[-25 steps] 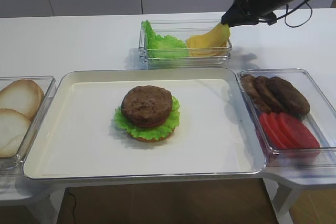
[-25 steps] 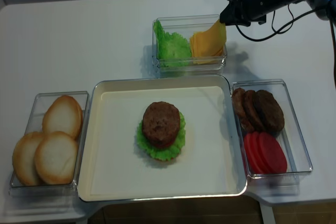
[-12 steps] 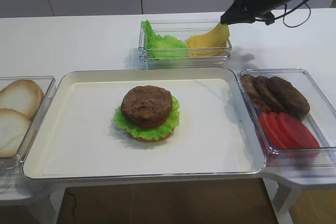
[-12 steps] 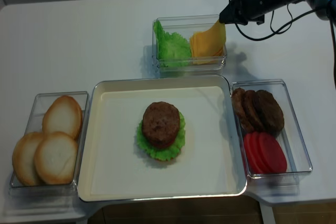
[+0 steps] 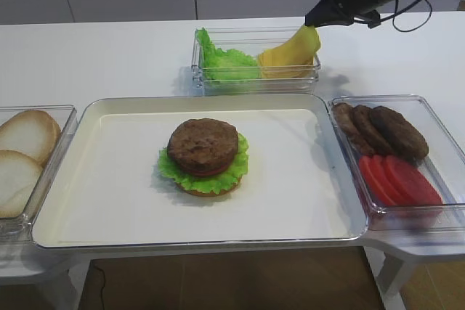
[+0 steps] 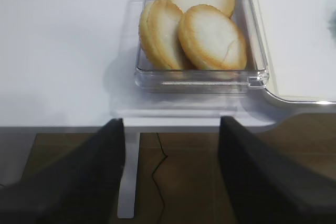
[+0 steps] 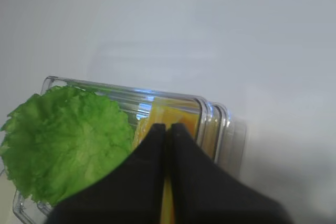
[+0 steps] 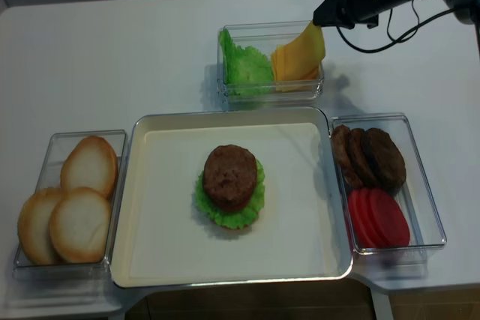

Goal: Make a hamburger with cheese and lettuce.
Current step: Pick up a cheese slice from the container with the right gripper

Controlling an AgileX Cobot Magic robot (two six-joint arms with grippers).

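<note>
The hamburger (image 5: 204, 155) (image 8: 229, 186) sits mid-tray: bun base, green leaf, red slice, brown patty on top. My right gripper (image 5: 314, 22) (image 8: 318, 19) (image 7: 167, 128) is shut on one corner of a yellow cheese slice (image 5: 293, 48) (image 8: 304, 46) (image 7: 169, 116) and lifts it out of the clear box (image 5: 256, 78) at the back; the slice's lower end still hangs in the box. Lettuce (image 5: 227, 61) (image 8: 247, 67) (image 7: 65, 140) fills the box's left half. My left gripper (image 6: 171, 129) is open, above table height just past the table's front edge near the bun box.
A cream tray (image 5: 305, 201) takes up the centre. A clear box at the left holds bun halves (image 5: 22, 152) (image 6: 194, 30). A clear box at the right holds brown patties (image 5: 381, 131) and red slices (image 5: 399, 180).
My right gripper has risen a little and pulled the cheese slice higher out of the box. The left arm and the hamburger have not moved.
</note>
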